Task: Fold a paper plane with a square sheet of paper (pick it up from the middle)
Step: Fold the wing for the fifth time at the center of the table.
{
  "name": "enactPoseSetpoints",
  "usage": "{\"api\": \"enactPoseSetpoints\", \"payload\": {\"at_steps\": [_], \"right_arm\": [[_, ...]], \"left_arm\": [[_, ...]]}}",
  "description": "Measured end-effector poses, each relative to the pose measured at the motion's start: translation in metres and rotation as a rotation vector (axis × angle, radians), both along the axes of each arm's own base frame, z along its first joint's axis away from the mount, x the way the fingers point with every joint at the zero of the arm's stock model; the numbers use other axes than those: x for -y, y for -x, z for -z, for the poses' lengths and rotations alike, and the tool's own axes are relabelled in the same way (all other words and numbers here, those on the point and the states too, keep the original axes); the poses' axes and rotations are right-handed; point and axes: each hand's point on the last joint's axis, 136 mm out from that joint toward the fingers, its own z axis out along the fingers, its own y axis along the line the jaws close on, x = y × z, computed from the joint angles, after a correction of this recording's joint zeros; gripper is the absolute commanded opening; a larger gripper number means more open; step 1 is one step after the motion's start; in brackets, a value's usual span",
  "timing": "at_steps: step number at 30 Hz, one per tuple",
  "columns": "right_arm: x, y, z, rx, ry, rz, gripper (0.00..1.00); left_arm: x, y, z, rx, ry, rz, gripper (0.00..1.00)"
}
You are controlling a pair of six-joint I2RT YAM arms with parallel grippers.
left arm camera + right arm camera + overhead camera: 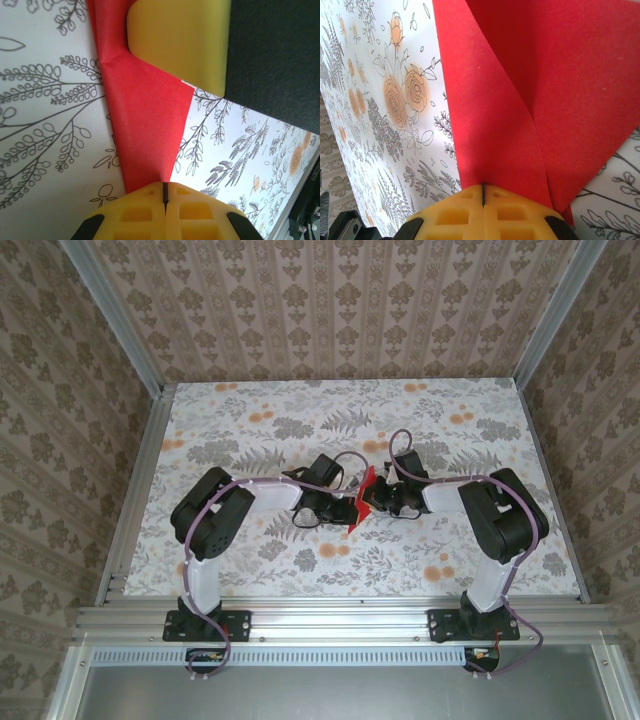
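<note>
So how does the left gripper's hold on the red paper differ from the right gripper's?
The left gripper pinches a narrow tapering tip of the red paper; the right gripper pinches a wider part with overlapping folded layers. The left gripper reaches in from the paper's left, the right gripper from its right. Both are shut on it.

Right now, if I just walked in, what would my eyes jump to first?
The bright red paper jumps out first, creased and held over the middle of the flowery table. The left claw and the right claw come at it from opposite sides, and each is shut tight on an edge of it.
</note>
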Motion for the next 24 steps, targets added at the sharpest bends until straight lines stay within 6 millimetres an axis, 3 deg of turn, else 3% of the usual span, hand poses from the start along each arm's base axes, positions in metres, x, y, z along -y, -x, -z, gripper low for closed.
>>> {"api": "enactPoseSetpoints", "payload": {"at_steps": [9,24], "right_arm": [[0.000,0.000,0.000,-0.002,0.001,0.001,0.01],[-0.001,-0.002,0.001,-0.003,0.000,0.000,0.01]], "left_arm": [[-0.008,0.005,0.001,0.016,0.030,-0.009,0.06],[-0.037,0.044,0.002,-0.052,-0.064,0.055,0.06]]}}
